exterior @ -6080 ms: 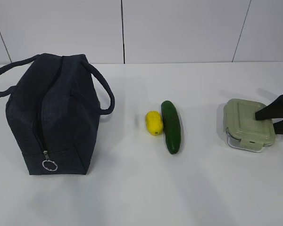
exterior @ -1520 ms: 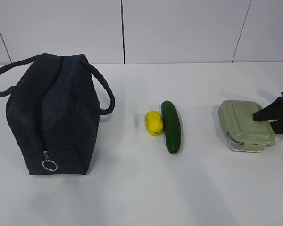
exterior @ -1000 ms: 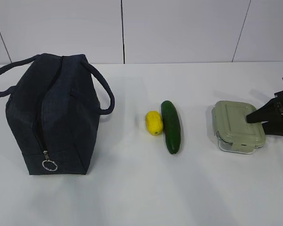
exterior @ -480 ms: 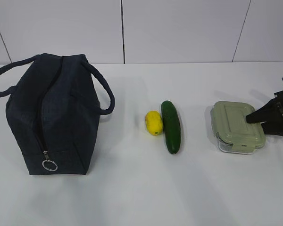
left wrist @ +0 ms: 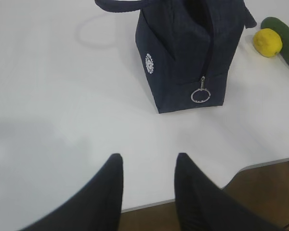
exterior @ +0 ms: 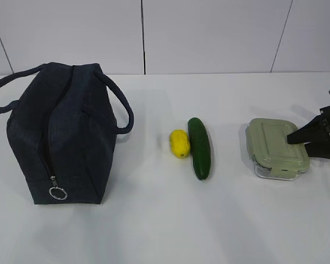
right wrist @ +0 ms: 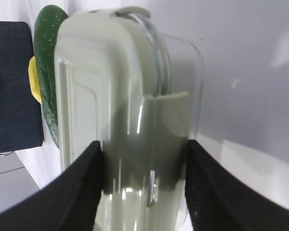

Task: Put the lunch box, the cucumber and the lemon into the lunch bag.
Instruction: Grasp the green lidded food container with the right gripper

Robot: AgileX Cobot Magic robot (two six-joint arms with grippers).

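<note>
The lunch box (exterior: 275, 146) with its sage-green lid is at the right of the table. My right gripper (exterior: 300, 146) is closing on its right end, one finger over the lid and one under the clear base (right wrist: 111, 96); the gripper (right wrist: 143, 144) shows this in the right wrist view. The cucumber (exterior: 199, 147) and lemon (exterior: 179, 143) lie side by side mid-table. The navy lunch bag (exterior: 66, 132) stands at the left, its ring pull (exterior: 58, 192) low on the near end. My left gripper (left wrist: 149, 156) is open and empty over the table's edge, well short of the bag (left wrist: 183, 53).
The white table (exterior: 154, 220) runs to a white panelled wall behind. The bag's handles (exterior: 121, 110) loop out to both sides. In the left wrist view the table's near edge (left wrist: 260, 163) and brown floor show below the fingers.
Since six seconds ago the lunch box has moved left with my right gripper. Over the last half second nothing has visibly moved.
</note>
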